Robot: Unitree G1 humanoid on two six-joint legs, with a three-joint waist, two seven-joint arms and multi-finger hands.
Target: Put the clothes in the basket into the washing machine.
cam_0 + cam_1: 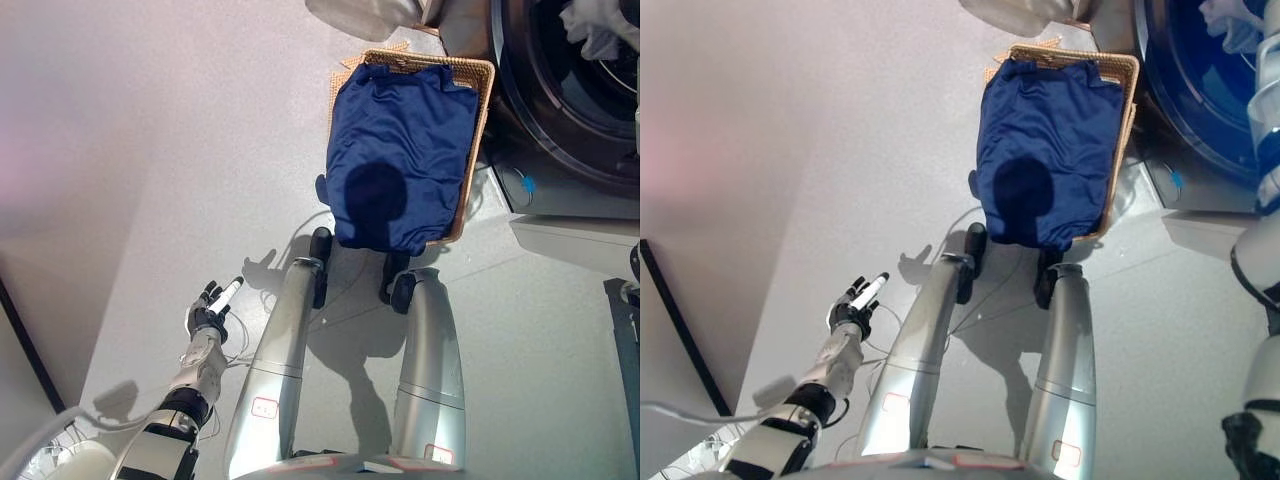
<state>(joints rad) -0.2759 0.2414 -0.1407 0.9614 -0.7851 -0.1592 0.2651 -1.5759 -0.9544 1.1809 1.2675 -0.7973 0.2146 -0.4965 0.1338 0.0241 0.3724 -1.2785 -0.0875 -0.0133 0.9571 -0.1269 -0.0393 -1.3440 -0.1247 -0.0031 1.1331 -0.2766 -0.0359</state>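
While the left hand [210, 312] hangs with fingers straight and empty, the navy cloth [400, 155] — draped over the wicker basket [484, 95] — lies well ahead; the right hand's state cannot be told.

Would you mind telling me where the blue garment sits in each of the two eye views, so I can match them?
Left eye view: the blue garment lies over the wicker basket, upper right of centre.
Right eye view: the same garment is in the upper right of centre, over the basket.
Shared landmark: the washing machine opening just right of the basket, at the top right corner in both views.
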